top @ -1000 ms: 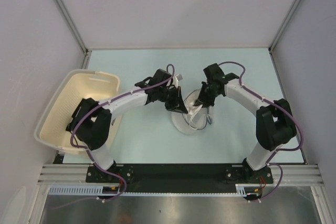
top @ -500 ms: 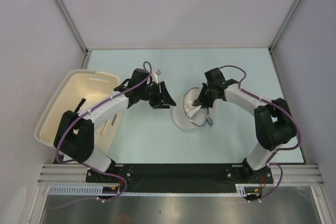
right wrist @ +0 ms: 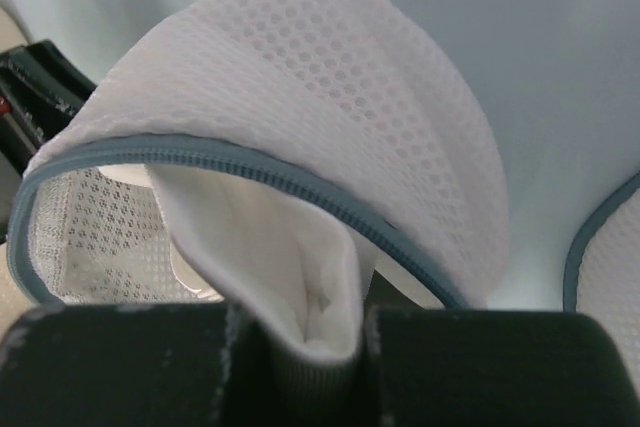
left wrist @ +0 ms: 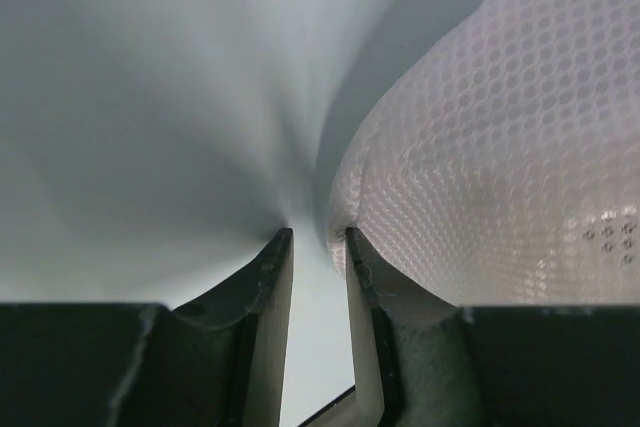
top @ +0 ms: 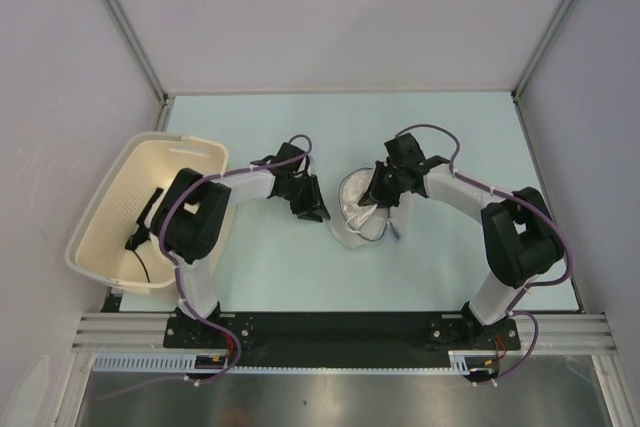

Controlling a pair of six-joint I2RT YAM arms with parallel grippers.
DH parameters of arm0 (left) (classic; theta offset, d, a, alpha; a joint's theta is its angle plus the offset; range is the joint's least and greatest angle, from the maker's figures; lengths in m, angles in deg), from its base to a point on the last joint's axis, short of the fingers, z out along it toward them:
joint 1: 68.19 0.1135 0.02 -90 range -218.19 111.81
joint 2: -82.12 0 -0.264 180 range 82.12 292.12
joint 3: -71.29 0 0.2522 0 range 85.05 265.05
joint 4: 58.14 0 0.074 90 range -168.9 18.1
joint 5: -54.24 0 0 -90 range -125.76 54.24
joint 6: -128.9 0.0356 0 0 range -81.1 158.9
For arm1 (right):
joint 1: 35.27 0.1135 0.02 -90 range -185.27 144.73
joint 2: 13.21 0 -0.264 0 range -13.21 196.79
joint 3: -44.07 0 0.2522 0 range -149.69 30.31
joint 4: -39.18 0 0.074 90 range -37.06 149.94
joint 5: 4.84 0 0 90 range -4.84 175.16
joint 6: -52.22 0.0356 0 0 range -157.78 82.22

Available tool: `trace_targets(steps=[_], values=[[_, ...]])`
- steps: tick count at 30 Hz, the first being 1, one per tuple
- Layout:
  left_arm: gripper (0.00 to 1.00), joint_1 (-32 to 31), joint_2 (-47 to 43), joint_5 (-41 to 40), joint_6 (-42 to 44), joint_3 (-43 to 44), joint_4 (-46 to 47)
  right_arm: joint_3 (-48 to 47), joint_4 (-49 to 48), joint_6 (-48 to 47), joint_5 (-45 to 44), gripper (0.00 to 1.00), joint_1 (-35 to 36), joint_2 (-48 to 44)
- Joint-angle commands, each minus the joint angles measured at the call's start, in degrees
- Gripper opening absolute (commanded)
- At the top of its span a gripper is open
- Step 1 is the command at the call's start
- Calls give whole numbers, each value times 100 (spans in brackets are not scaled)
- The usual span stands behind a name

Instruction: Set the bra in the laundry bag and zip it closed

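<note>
Mesh laundry bag (right wrist: 330,77), bra (top: 358,209) apparently inside, gapes unzipped, the white bra fabric pinched in the right gripper (right wrist: 305,332); left gripper (left wrist: 318,237) stands slightly parted beside it, empty. Zipping remains.

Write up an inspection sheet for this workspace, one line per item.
Surface: pale blue-green table, no stains seen.
Job's things: laundry bag mid-table, zipper open, one flap lifted. Glossy white fabric inside it, apparently the bra.
Clutter: cream basket at the left edge, with a black garment in it.
Grippers: left gripper slightly open and empty, right at the bag's mesh side. Right gripper shut on the white bra fabric at the bag's opening.
Cables: purple cables run along both arms; no snag seen.
Surroundings: white walls and metal frame posts; nothing else seen.
</note>
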Motion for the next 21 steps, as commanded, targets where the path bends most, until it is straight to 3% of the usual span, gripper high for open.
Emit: trace_targets(steps=[1, 6, 11, 14, 15, 18, 21], values=[[32, -139, 209, -218, 215, 353, -40, 134, -311, -186, 339, 0, 24, 135], [31, -402, 534, -96, 171, 581, -31, 100, -584, -151, 613, 4, 226, 504], [30, -455, 368, -95, 127, 371, 92, -427, 91, -590, 104, 14, 261, 1102], [31, -447, 245, -69, 179, 265, 75, -708, 487, -863, -81, 30, 270, 1164], [31, -438, 193, -78, 188, 248, 40, -761, 575, -898, -108, 44, 270, 1112], [31, -394, -27, -218, 346, 177, -101, -771, 996, -1004, -170, 63, 226, 927], [31, -315, -238, -315, 540, 186, -286, -832, 1400, -1091, -205, 75, 165, 760]])
